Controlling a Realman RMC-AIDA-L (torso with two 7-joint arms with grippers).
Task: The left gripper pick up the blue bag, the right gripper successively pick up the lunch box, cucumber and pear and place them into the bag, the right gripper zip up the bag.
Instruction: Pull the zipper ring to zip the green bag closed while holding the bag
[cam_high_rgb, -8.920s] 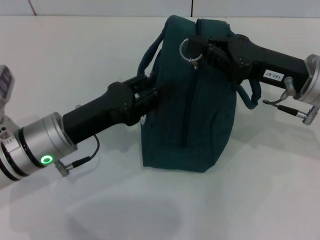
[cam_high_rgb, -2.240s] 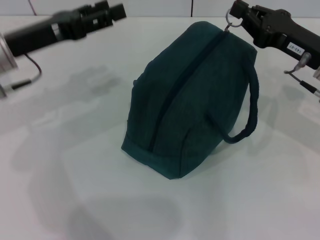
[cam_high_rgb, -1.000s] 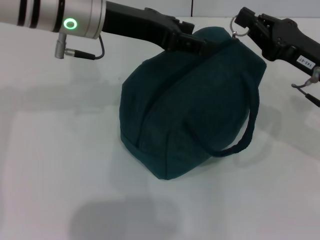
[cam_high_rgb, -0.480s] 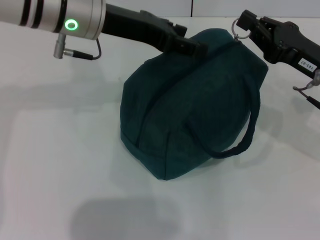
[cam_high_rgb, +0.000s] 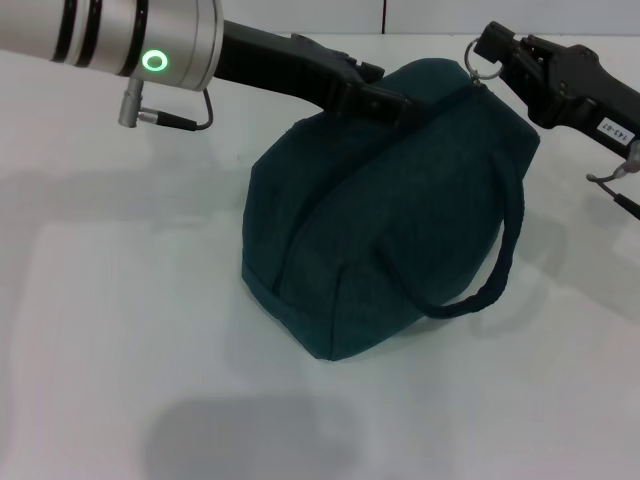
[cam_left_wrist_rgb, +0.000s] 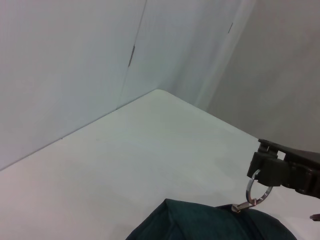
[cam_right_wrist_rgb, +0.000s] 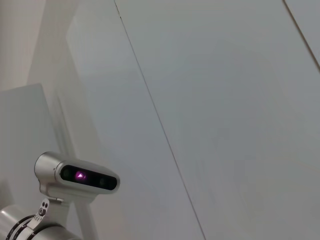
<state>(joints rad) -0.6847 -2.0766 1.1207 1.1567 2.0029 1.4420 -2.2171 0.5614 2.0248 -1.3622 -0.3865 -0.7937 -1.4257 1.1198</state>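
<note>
You've got the soft, rounded teal fabric bag (cam_high_rgb: 380, 210) zipped on the white surface (cam_high_rgb: 120, 330), right gripper (cam_high_rgb: 484, 52) pinching its metal zip ring (cam_high_rgb: 480, 68), left gripper (cam_high_rgb: 385, 100) touching bag top, opening can't tell.

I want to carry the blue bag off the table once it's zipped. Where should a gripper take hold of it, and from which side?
Probably the padded handle of the blue bag: it arcs clear of the bag's side as an open loop. Come from the robot's right, one finger through the loop, pinching across the strap.

Black arms, silver joint (cam_high_rgb: 150, 40) with green light ring, small white label (cam_high_rgb: 610, 127), perhaps numbered
</note>
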